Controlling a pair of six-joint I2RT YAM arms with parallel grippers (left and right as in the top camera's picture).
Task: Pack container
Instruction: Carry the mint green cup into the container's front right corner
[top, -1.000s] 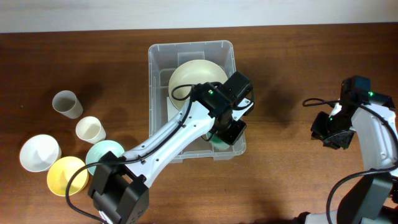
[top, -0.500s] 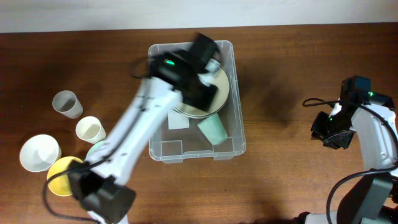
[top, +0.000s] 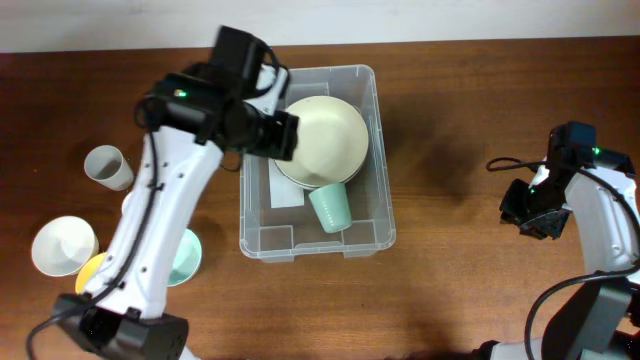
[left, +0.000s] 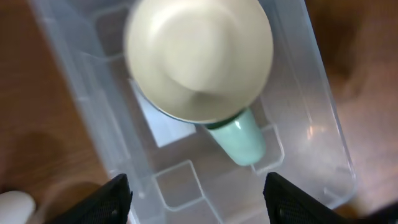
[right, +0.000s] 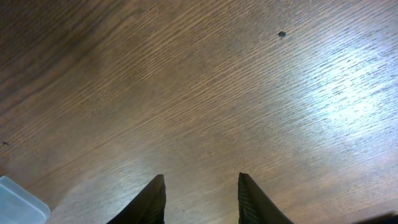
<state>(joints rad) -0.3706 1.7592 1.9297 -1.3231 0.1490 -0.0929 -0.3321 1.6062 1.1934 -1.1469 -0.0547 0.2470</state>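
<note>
**Two items in the bin, several left on the table**

A dark, fine-grained wooden table (top: 450, 120) runs under a pale strip of wall. At the far left, outside the bin, stand a ribbed grey cup (top: 108, 167) and a smooth white bowl (top: 63, 246). Beside them a yellow bowl (top: 92, 272) and a mint bowl (top: 185, 258) are partly hidden under the left arm. These look like the packing left to do.

The left gripper (left: 199, 196) hangs over the near-left side of the container (top: 385, 215), its jaws spread wide and holding nothing.

The container sits at the table's middle. It is a clear, thin-walled plastic box with a rounded rim, moulded floor ridges and a white label (top: 288, 192) on its floor. Inside, a large matte cream bowl (top: 320, 138) fills the far half. A mint-green tapered cup (top: 330, 207) lies on its side, its mouth tucked under the bowl's edge. By my reckoning the job is less than half done.

At the far right, well apart from the bin, the right gripper (right: 202, 199) hovers above bare wood, jaws partly apart and empty.
</note>
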